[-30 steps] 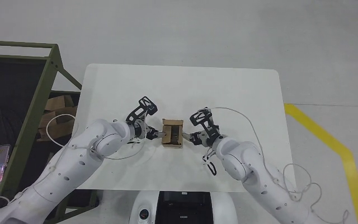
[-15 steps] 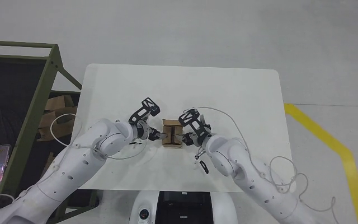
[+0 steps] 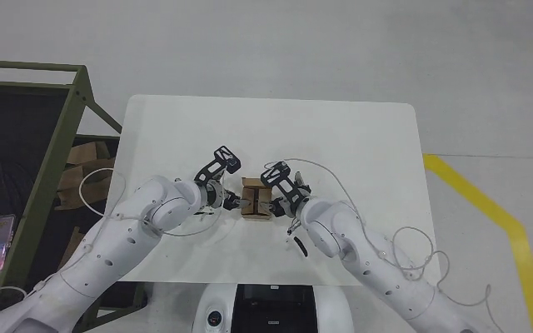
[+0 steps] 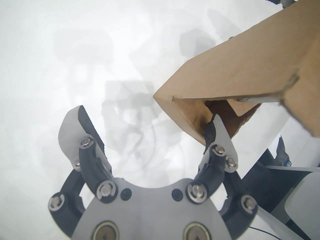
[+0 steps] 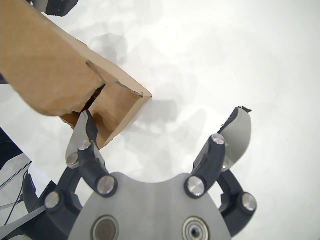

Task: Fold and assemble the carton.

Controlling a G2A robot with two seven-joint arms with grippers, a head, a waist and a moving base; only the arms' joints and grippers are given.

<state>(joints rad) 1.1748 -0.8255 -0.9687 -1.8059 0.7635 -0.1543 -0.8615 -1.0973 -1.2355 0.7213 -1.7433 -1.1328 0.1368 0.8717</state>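
A small brown carton (image 3: 256, 198) sits near the front middle of the white table (image 3: 358, 141), its two ends open toward the arms. My left gripper (image 3: 236, 200) is at its left end, open. In the left wrist view the left gripper (image 4: 147, 126) has one fingertip (image 4: 212, 131) poked inside the carton (image 4: 250, 71) opening, the other over bare table. My right gripper (image 3: 276, 202) is at the right end, open. In the right wrist view the right gripper (image 5: 162, 121) likewise has one fingertip (image 5: 88, 126) inside the carton (image 5: 45, 71), under a bent flap.
A green metal frame (image 3: 50, 125) holding loose cardboard pieces (image 3: 87, 158) stands off the table's left side. A thin cable (image 3: 350, 171) trails from the right arm over the table. A yellow line (image 3: 475, 196) marks the floor at right.
The right gripper has moved left, from a little off the carton's right end to right against it. The left gripper has edged slightly toward the carton.
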